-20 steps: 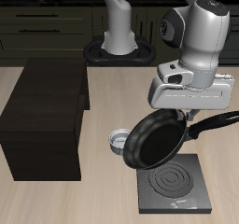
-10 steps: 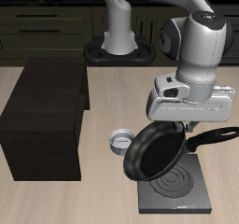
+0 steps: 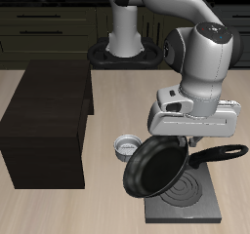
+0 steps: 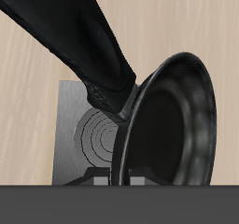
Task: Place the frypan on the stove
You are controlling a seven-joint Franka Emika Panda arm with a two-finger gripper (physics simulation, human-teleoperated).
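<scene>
The black frypan (image 3: 153,167) hangs tilted in the air, its bowl facing the table's front, its long handle (image 3: 217,154) sticking out to the side. My gripper (image 3: 191,143) is shut on the pan's rim beside the handle. The pan hovers just above the stove (image 3: 183,199), a dark grey slab with light coil rings near the table's front edge, and partly covers it. In the wrist view the frypan (image 4: 177,116) and its handle (image 4: 75,32) fill the picture, with the stove's (image 4: 89,134) rings beneath. My fingers show at the bottom there.
A small grey metal bowl (image 3: 125,146) sits on the table just behind the pan's lower rim. A large dark brown box (image 3: 47,121) stands beside it. The robot's base (image 3: 124,53) is at the back.
My gripper has come down and toward the table's front with the frypan. The pan has sunk closer to the stove and now covers more of it.
</scene>
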